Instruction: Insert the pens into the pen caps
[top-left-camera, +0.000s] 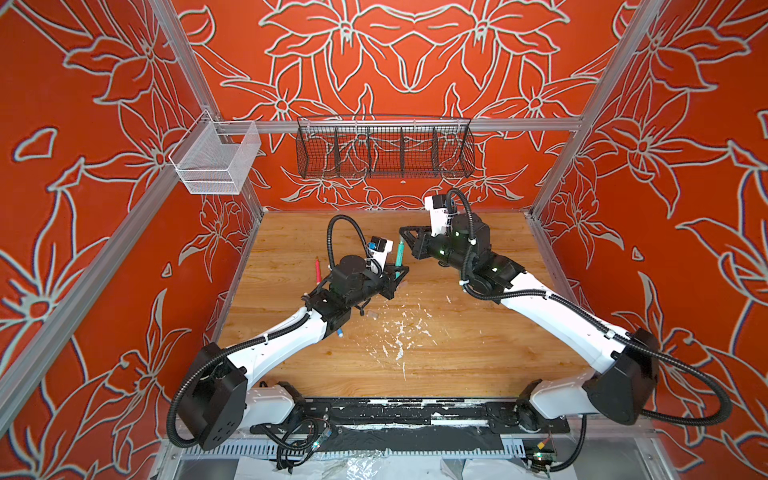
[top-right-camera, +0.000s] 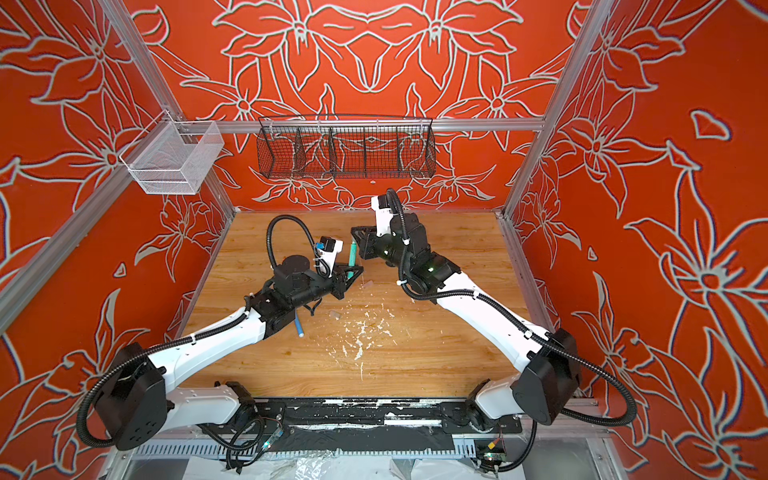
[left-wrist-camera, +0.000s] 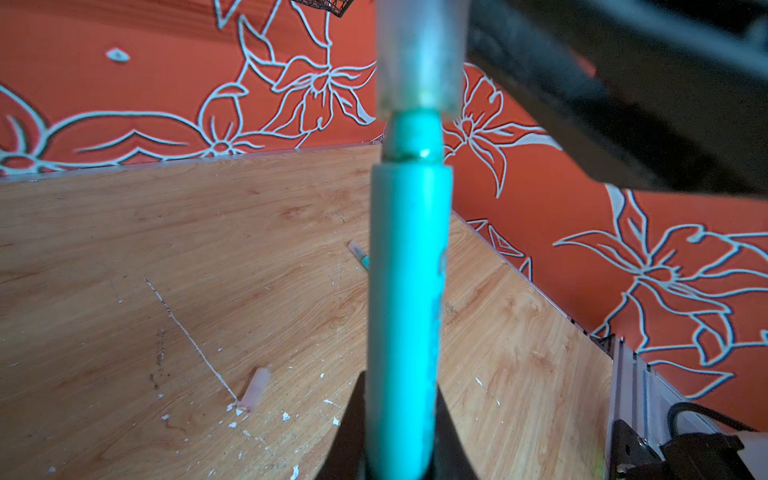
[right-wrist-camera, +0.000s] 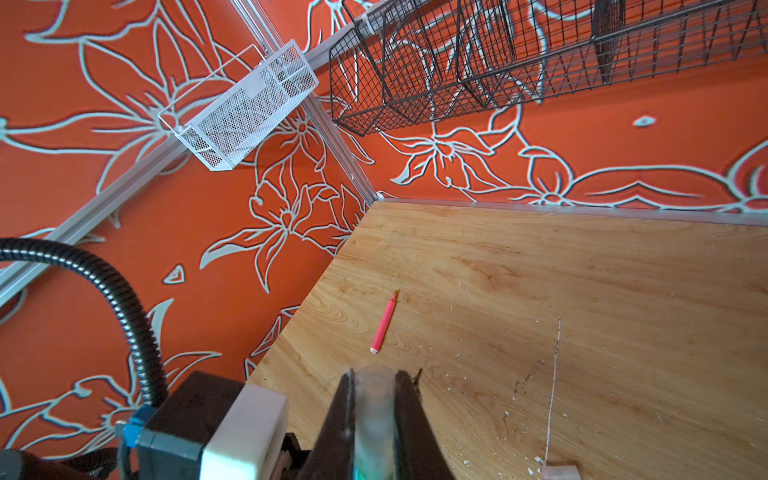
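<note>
Above the far middle of the desk (top-left-camera: 478, 365), a green pen (left-wrist-camera: 409, 291) is gripped by the left fingers (left-wrist-camera: 345, 440) with its tip partly inside a pen cap (left-wrist-camera: 419, 54) clamped by the right fingers (right-wrist-camera: 336, 415), and the right fingers are to open next, leaving the cap on the pen.

In both top views the left gripper (top-left-camera: 400, 273), clamped on a green marker pen (top-left-camera: 400, 251), and the right gripper (top-left-camera: 405, 235), pinching a translucent greyish cap (left-wrist-camera: 419, 62) over the pen's tip, meet at centre frame and bar the way between them. The wooden tabletop (top-left-camera: 478, 361) lies bare at lower right and along its far edge. Left of centre lie a red-pink pen (top-left-camera: 317, 270), a blue pen (top-left-camera: 339, 332) seemingly partly under the left arm (top-left-camera: 291, 332), one loose tan cap (top-left-camera: 372, 314) and a second loose cap (top-left-camera: 402, 284).
</note>
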